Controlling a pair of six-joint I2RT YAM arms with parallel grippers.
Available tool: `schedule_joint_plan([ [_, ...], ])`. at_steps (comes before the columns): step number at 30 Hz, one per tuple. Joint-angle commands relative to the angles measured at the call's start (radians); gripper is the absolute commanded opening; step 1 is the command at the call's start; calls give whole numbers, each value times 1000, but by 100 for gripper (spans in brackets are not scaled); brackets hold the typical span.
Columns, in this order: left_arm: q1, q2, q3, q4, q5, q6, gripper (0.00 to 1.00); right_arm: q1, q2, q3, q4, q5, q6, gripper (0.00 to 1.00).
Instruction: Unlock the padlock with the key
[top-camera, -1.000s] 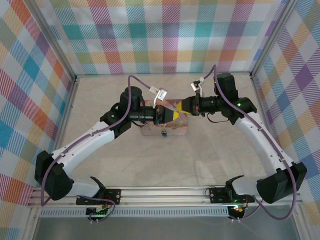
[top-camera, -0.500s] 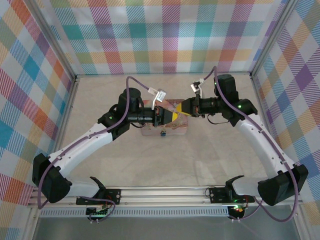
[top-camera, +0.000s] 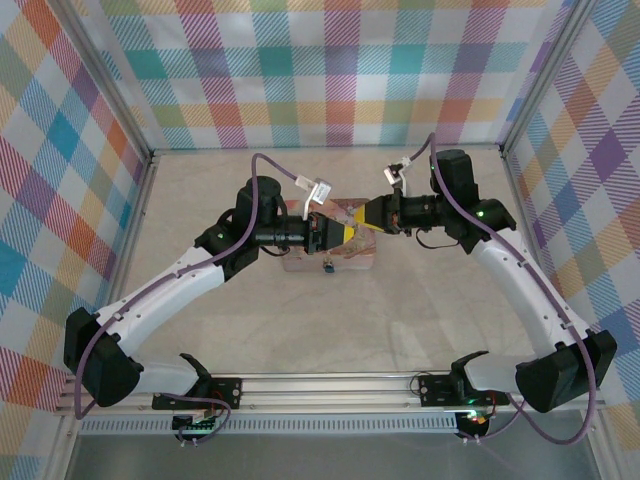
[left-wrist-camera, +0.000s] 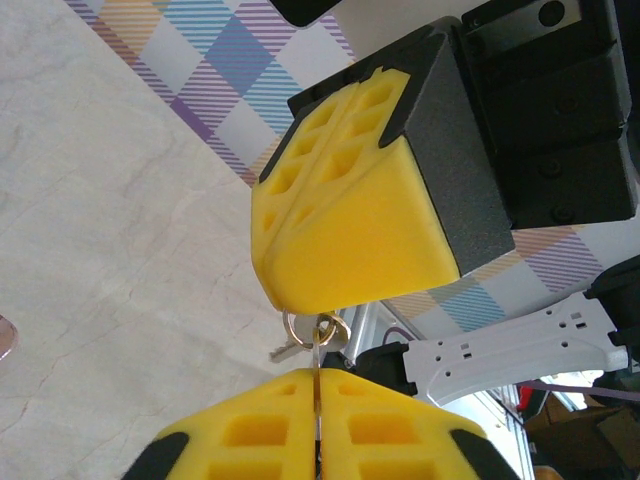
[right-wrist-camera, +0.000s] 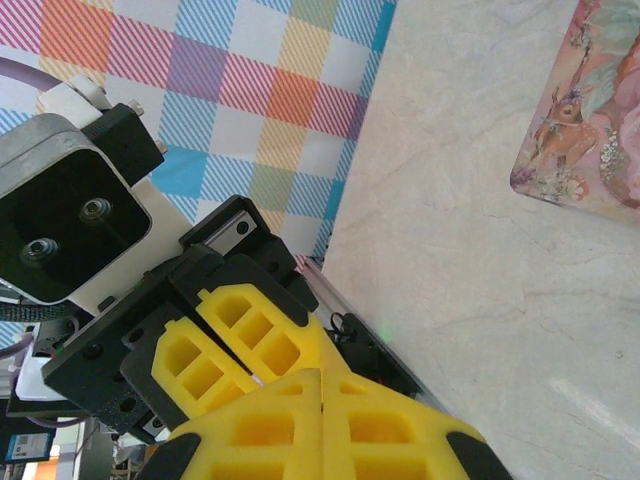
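Note:
Both grippers meet tip to tip in the air above the pink tin (top-camera: 366, 260). My left gripper (left-wrist-camera: 318, 378) is shut on the thin blade of the silvery key (left-wrist-camera: 319, 352). The key's ring (left-wrist-camera: 300, 328) and a second small key (left-wrist-camera: 283, 350) hang at the tip of the right gripper's yellow fingers (left-wrist-camera: 350, 230). My right gripper (right-wrist-camera: 321, 375) is shut, its tips against the left gripper's fingers (right-wrist-camera: 235, 345); whether it pinches the ring is hidden. The tiny bluish padlock (top-camera: 327, 267) hangs at the tin's front edge, below both grippers (top-camera: 353, 228).
The pink picture-printed tin (right-wrist-camera: 590, 110) lies flat mid-table on the pale marbled surface (top-camera: 430, 300). Checked cloth walls (top-camera: 320, 70) enclose the back and sides. A purple cable with a white tag (top-camera: 322, 188) loops over the left wrist.
Over the last second both grippers hardly moved, staying tip to tip over the tin. Since half a second ago almost nothing has moved.

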Motion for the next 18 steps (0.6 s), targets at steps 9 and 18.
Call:
schedule_joint_plan([
  [9,-11,-11,-23,57,16,-18,40,-4,-19,-11,47,-8,27,0],
  [18,-20,20,10,79,3,-29,52,-4,-23,-25,63,-19,39,0],
])
